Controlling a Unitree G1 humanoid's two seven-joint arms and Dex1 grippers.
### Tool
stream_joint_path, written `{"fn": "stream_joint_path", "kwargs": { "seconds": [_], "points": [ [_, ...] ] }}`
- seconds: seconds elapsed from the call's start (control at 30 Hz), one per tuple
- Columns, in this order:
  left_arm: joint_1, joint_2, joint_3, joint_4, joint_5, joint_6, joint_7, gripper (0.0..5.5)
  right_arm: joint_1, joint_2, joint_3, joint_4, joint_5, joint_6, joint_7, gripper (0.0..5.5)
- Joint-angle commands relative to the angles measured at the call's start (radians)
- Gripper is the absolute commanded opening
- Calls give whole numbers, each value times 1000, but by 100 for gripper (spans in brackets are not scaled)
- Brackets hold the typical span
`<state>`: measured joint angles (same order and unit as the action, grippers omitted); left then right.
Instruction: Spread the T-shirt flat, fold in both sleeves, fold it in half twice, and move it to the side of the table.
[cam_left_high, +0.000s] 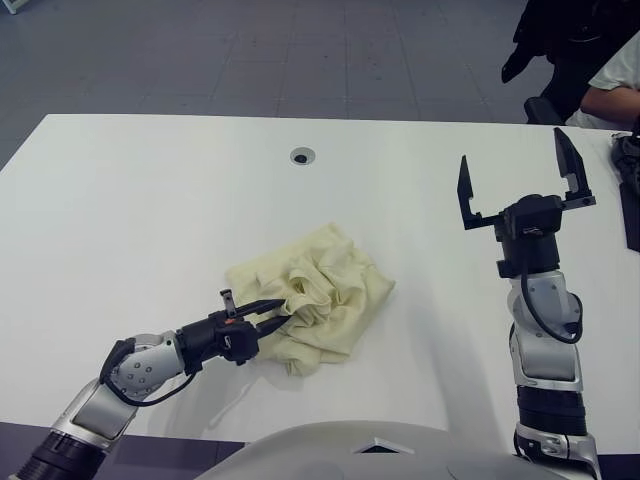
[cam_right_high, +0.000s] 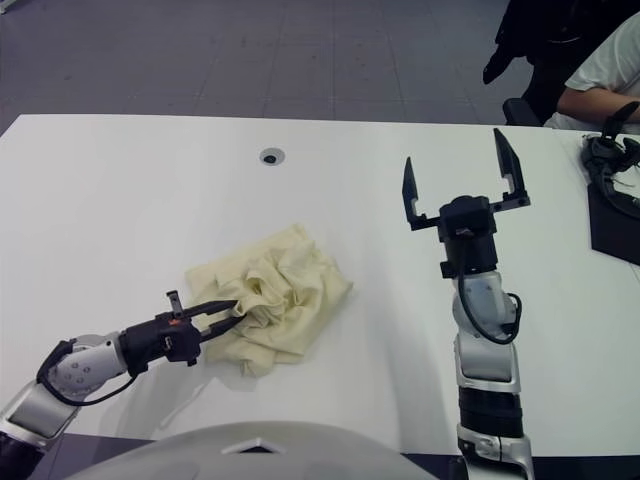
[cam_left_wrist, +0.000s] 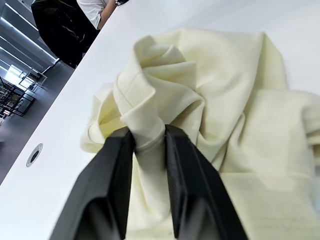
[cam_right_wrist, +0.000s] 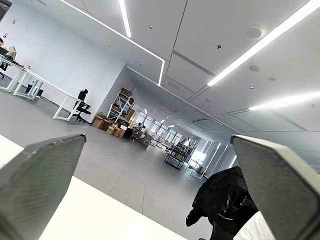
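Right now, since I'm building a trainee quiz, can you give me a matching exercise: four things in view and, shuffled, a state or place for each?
Things:
1. T-shirt
2. left end effector
3. right end effector
4. grommet

States:
A. open, raised, empty
B. crumpled in a heap
C. on the far side of the heap
D. shut on a fold of cloth

Pairs: 1-B, 2-D, 3-A, 4-C
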<state>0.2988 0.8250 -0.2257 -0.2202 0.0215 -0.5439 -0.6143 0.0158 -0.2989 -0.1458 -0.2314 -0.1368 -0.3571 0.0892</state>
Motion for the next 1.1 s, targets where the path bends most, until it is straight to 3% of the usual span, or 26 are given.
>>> {"fn": "stream_joint_path", "kwargs": {
  "seconds": [0.03, 0.1, 0.3, 0.5, 0.7, 0.9, 1.1],
  "points": [
    [-3, -11, 16, 7, 26, -12, -10, 31, -1, 3, 12, 10, -10, -4, -1, 540],
    [-2, -12, 25, 1, 27, -14, -12, 1, -2, 2, 17, 15, -12, -6, 0, 540],
    [34, 57, 113, -183, -99, 54, -83, 1, -30, -40, 82, 47, 13, -3, 99, 540],
    [207, 224, 187, -421, -175, 137, -249, 1, -111, -152, 248, 79, 177, 25, 456, 540],
    [371, 338, 186, -544, -51, 161, -393, 1, -236, -232, 429, 100, 232, 142, 785, 540],
    [363, 337, 165, -507, 90, 151, -421, 1, -358, -280, 606, 78, 210, 268, 1064, 540],
    [333, 311, 110, -485, 150, 143, -418, 1, -455, -256, 699, -15, 201, 378, 1176, 540]
  ]
}}
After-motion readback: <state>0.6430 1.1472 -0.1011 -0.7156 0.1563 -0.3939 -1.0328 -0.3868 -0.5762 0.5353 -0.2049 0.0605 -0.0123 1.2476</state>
